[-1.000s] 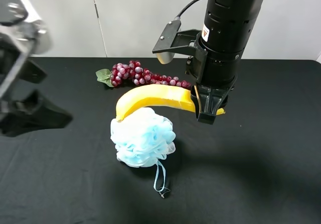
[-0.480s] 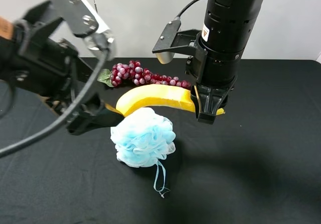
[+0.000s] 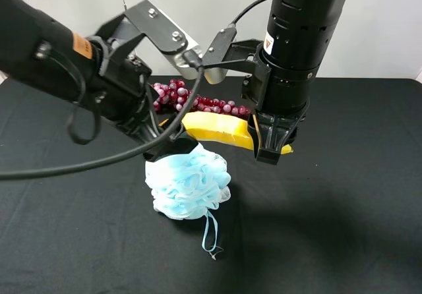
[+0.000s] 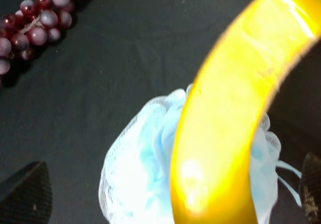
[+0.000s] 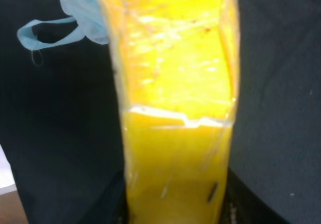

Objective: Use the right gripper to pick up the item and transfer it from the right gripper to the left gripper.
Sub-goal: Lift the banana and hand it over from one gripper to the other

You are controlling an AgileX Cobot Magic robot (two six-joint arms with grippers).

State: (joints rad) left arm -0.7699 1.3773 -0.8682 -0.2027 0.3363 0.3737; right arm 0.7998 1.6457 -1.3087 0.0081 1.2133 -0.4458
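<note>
left gripper (image 3: 157,142) has swung in from the left edge and now straddles the free end of the banana (image 3: 214,128), jaws wide, not touching it. right gripper (image 3: 270,146) is clamped on the other end, holding the banana in the air just above the blue bath pouf (image 3: 188,182). handover looks ready for the left close.
</note>
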